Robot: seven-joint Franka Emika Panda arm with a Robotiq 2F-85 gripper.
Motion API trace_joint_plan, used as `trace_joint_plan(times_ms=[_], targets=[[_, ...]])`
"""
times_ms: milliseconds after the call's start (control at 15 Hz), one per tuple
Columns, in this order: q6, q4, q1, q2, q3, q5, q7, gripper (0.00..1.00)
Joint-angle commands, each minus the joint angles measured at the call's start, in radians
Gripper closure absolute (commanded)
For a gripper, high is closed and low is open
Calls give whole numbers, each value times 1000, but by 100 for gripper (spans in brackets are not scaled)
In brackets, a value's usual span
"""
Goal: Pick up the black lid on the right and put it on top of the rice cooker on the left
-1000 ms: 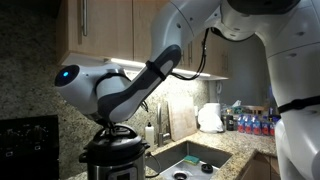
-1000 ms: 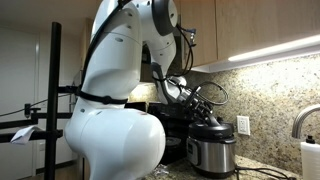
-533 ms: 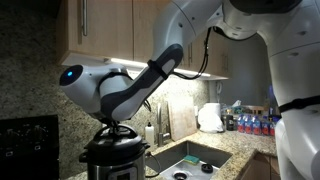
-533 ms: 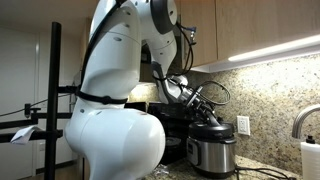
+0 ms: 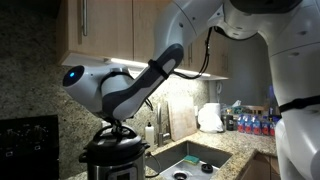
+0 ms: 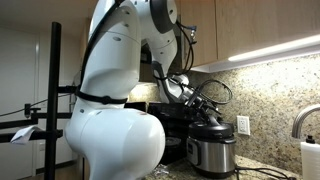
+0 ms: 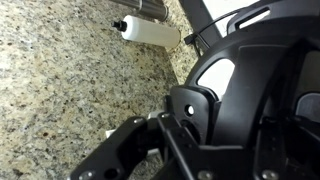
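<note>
The rice cooker (image 5: 112, 160) (image 6: 212, 152) stands on the granite counter, steel-bodied with a black rim. On top of it sits the black lid (image 5: 116, 138) (image 6: 213, 129). My gripper (image 5: 119, 126) (image 6: 205, 117) hangs directly over the lid's handle, tilted well off vertical. In the wrist view the lid (image 7: 255, 85) fills the right side as a glossy black shape. One finger (image 7: 190, 108) stands right beside its raised part. The other finger is hidden, but the jaws are opening.
A black stove (image 5: 25, 145) sits beside the cooker. A sink (image 5: 195, 158), a white object (image 5: 210, 117) and several bottles (image 5: 250, 123) lie further along the counter. Cabinets hang overhead. A faucet (image 6: 303, 125) and wall outlet (image 6: 242, 125) are near the cooker.
The wrist has shifted slightly sideways above the cooker. The lid stays on the cooker.
</note>
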Motion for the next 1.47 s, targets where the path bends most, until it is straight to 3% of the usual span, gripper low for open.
trace_joint_plan(times_ms=[0,267,1400], targets=[[-22,-36,-9,-54,3,28,-30,23],[4,-40,-7,-59,7,45,-36,1],[93,-73,-5,-96,17,44,-17,0]])
